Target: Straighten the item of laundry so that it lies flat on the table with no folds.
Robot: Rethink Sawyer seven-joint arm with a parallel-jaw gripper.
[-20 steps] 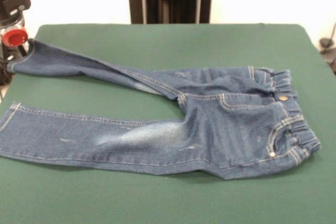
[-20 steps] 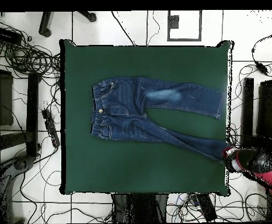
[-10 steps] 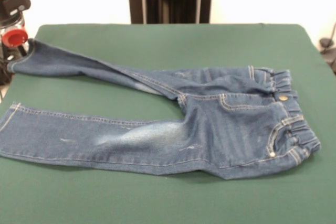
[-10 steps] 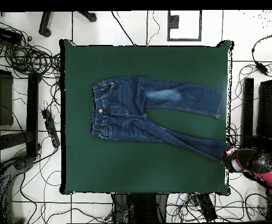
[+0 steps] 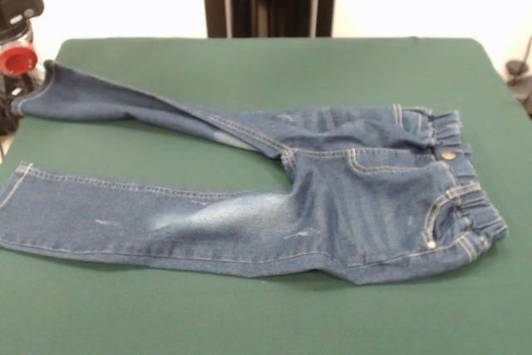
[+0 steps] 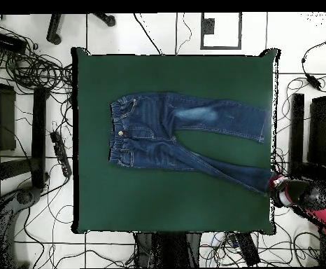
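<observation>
Denim jeans (image 5: 316, 197): spread on green tabletop (image 5: 249, 68), legs apart.
Tool (image 6: 276, 188): at tabletop's edge by one leg's hem; closed; hold cannot be told.

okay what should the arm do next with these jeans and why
Probably pull the far leg's cuff back onto the table and smooth it. The jeans lie mostly spread, but that leg looks narrow, likely folded along its length, with its cuff at the table's edge near the arm.

Jeans (image 5: 332, 197) span mid-table (image 5: 249, 313); bare felt all round; arm (image 6: 313, 199) apparently off-edge.
</observation>
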